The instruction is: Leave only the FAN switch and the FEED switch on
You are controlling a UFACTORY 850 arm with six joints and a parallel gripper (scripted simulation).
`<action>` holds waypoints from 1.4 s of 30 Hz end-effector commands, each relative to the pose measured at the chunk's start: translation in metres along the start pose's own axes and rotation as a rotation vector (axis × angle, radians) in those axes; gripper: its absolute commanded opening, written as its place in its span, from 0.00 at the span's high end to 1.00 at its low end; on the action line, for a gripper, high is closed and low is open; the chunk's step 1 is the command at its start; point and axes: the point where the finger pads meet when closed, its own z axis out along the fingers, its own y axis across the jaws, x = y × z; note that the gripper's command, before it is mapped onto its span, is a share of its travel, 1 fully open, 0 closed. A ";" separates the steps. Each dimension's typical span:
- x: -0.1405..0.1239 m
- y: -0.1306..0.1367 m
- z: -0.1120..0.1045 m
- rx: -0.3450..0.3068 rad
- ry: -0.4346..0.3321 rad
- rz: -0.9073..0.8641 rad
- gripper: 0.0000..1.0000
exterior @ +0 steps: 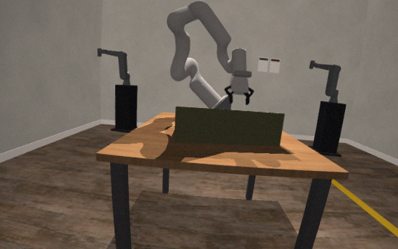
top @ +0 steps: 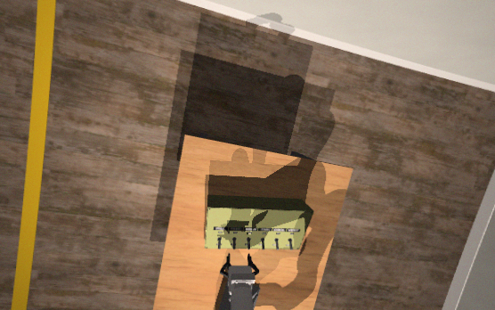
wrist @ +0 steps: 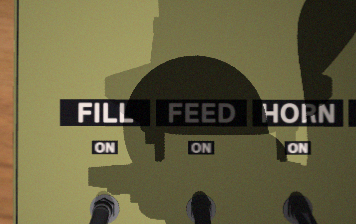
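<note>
Top view, olive console point(top: 255, 223) mid wooden table point(top: 187, 267), gripper point(top: 239, 259) spread wide, holding nothing, hovering near the switch row, wrist view centred over FEED label point(wrist: 201, 113), FILL point(wrist: 105, 113) and HORN point(wrist: 298, 113) flanking.

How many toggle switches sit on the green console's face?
6, in one row along the olive-green console's front edge. None appear hidden.

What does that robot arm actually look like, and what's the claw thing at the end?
The arm is a chain of smooth, rounded light-grey tubes. Its tip carries a pale cylinder with a grey band, ending in a gripper with two black, hooked fingers. No cables or markings show.
</note>
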 end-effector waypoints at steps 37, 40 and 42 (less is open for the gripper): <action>0.001 0.014 -0.001 0.001 0.002 0.001 0.00; 0.001 0.014 -0.001 0.001 0.002 0.001 0.00; 0.001 0.014 -0.001 0.001 0.002 0.001 0.00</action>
